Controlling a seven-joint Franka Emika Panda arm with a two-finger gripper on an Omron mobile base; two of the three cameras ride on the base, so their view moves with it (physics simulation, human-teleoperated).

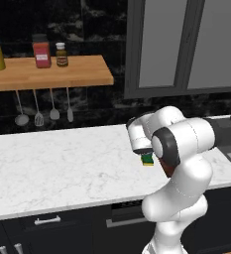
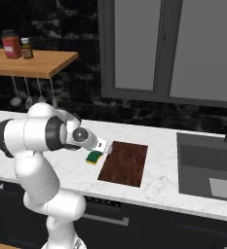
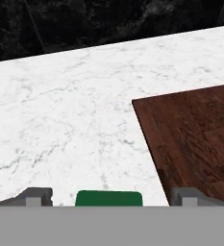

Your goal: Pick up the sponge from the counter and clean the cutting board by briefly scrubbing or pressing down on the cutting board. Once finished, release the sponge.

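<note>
Near the middle of the right base view, I see the sponge (image 2: 93, 157), a small rectangular block with a dark green top over a yellow layer, lying on the counter (image 2: 163, 168) just beside the left edge of the cutting board (image 2: 124, 163). That counter is a long white marble slab with faint grey veining over dark cabinets. The board is a flat, thin rectangle of dark reddish-brown wood with visible grain.

At the bottom of the hand view, I see the gripper (image 3: 111, 197) with its two small dark fingertips (image 3: 36, 196) spread wide apart. The sponge's green top sits between them with white marble showing on both sides, so neither tip touches it. The right tip sits over the board's lower left part.

At the upper left of the left base view, an orange-brown wooden shelf (image 1: 82, 74) carries three jars (image 1: 41, 52), with metal utensils (image 1: 37, 116) hanging underneath.
</note>
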